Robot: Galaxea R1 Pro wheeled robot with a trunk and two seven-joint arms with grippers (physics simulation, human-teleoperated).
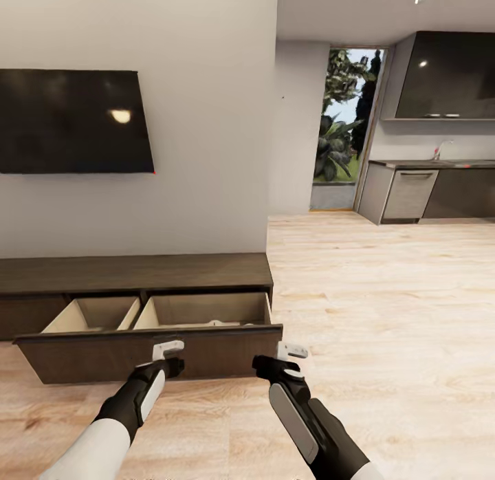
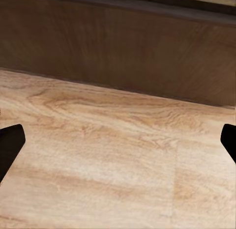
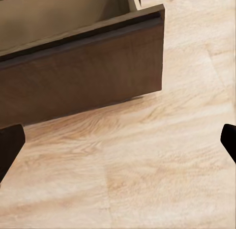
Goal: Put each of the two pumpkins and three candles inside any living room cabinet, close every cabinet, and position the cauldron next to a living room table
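Cabinet [image 1: 137, 274]: long, low, dark-brown wooden unit, lying lengthwise along the grey wall under a dark television [image 1: 72, 121], its long axis running with the wall. Its wide drawer [image 1: 148, 353] is standing pulled out over the pale wood floor [image 1: 385, 308], showing a beige, divided interior and a plain handle-less front. Left fingers [image 1: 167, 351] are hovering spread apart, empty, before the drawer front. Right fingers [image 1: 291, 352] are likewise spread, empty, just beside the drawer's right front corner.

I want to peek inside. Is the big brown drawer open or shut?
Open. The drawer is pulled out from the cabinet, showing its pale inside.
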